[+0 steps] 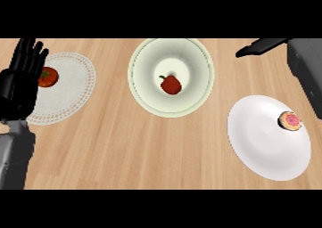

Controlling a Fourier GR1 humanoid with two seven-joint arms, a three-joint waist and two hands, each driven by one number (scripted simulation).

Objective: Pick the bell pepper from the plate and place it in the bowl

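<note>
You are looking at a glossy red bell pepper (170, 84) lying in the hollow of the round, pale green bowl (145, 53), touching no hand. To the right, a smooth white plate (255, 133) is carrying a small round pink-topped item (290, 120) near its right rim. At left, a lacy white plate (74, 84) is holding a tomato (47, 77). Your left hand (15, 87) is resting over it, fingers straight and released. Your right hand (258, 46) is showing at the top right; you cannot tell its fingers. Bare wooden counter (143, 147) is lying open between the dishes.

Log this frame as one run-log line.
stage: placed | bell pepper: in bowl | left hand: open, resting at left edge | right hand: top right, off pepper, holds nothing
</note>
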